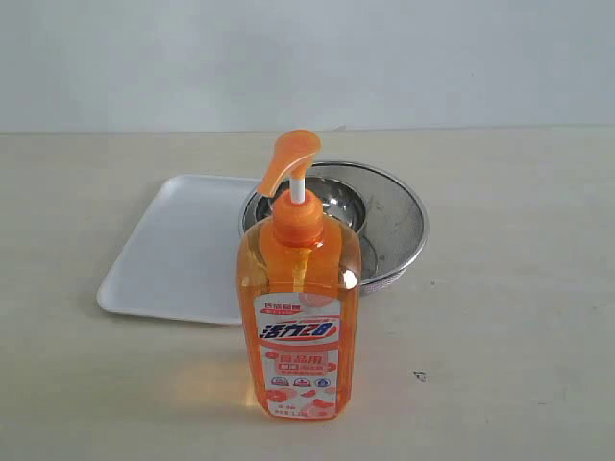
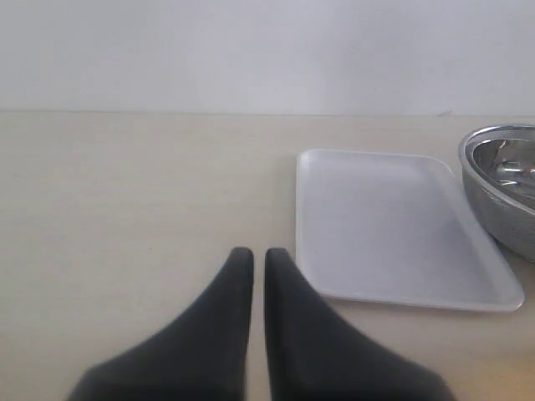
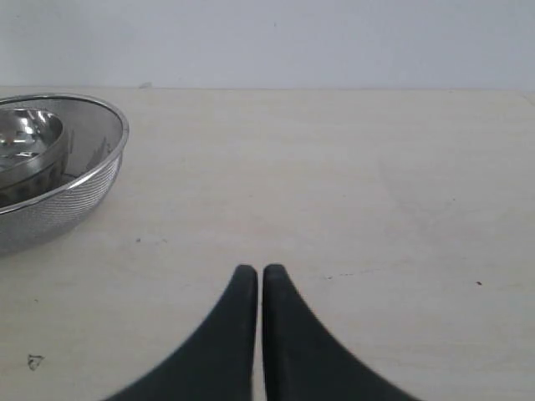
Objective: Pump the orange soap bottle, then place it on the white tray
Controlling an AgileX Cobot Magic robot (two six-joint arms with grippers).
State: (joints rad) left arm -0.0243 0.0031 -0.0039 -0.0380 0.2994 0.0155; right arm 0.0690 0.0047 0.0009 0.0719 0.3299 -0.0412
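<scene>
A plain pale wall [image 1: 307, 58] backs a wide, matt, cream-coloured surface [image 1: 519, 317] with faint grain and a few small dark specks.

On the left lies the white tray [image 1: 173, 259], flat and rectangular, with rounded corners and a low raised rim, its finish dull and smooth. In front of the tray's right end stands the orange soap bottle [image 1: 300, 317], upright on the surface and not on the tray. It is tall, clear plastic filled with orange liquid, with broad shoulders and a white-and-orange label with blue lettering. Its glossy orange pump head [image 1: 291, 158] sits raised on a white stem, with the curved spout pointing left. Behind it and to the right sits a round mesh strainer [image 1: 399, 226] with a polished rim and a shiny steel bowl [image 1: 332, 202] nested inside; the strainer's edge touches or overlaps the tray's right end.

The left gripper [image 2: 252, 255] is held well above bare surface, its smooth black tapered jaws drawn to a thin slit and holding nothing; the tray lies just beyond the tips. The right gripper [image 3: 253, 269] has its jaws pressed together, also empty, with the strainer well off to one side. The bottle stands free, with neither pair of jaws touching it.
</scene>
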